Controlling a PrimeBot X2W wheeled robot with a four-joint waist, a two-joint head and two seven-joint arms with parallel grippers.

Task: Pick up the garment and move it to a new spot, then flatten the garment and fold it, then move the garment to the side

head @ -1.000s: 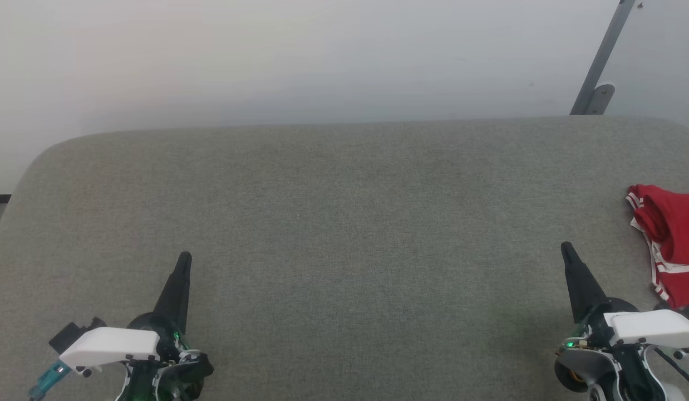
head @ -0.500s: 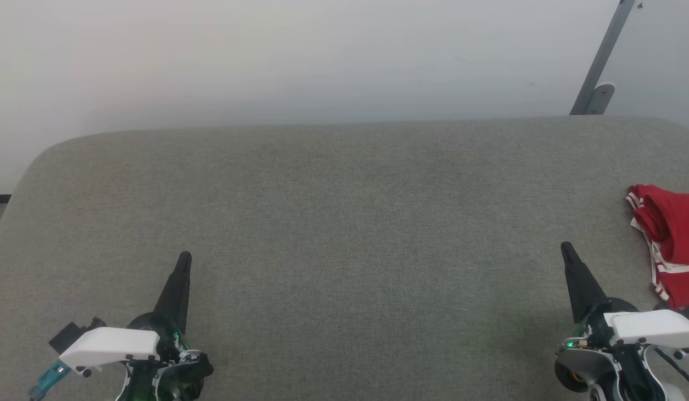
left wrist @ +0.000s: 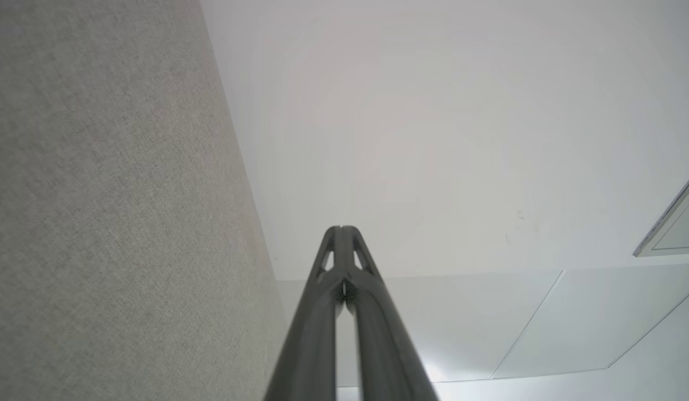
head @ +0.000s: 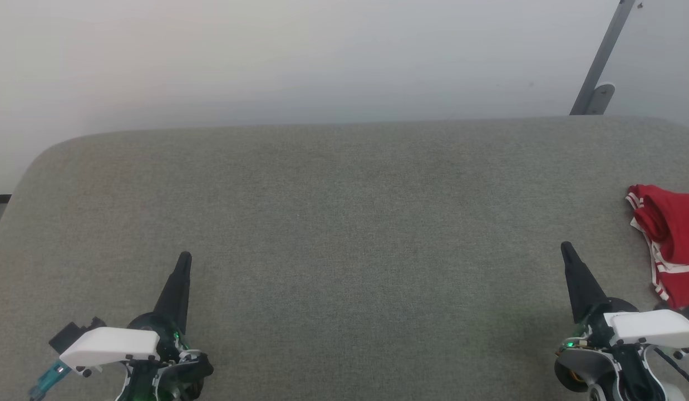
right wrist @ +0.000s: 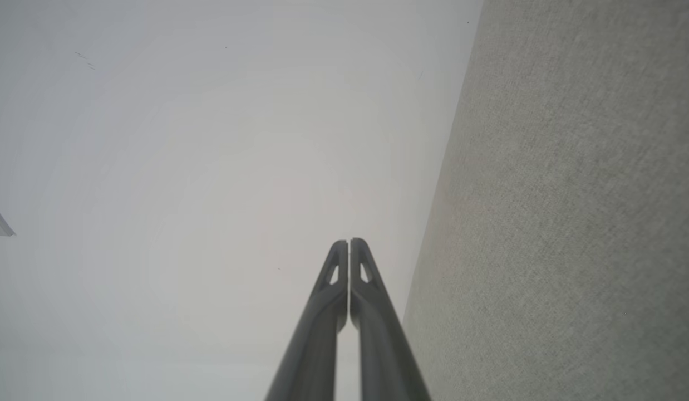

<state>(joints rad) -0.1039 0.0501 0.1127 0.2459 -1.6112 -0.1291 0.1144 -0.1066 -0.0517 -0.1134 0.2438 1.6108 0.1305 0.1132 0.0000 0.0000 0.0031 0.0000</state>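
Red with white-striped trim, the garment (head: 670,245) lies bunched at the right edge of the grey fabric-covered worktop (head: 344,234), partly cut off by the head view. The right gripper (head: 567,250) rests just beside it near the front right corner, fingers pressed together and empty. The left gripper (head: 184,260) sits well apart near the front left corner, likewise closed on nothing. Whether the garment is already folded I cannot tell. If the pick-up is still ahead, the right gripper must open and reach rightward onto the cloth.
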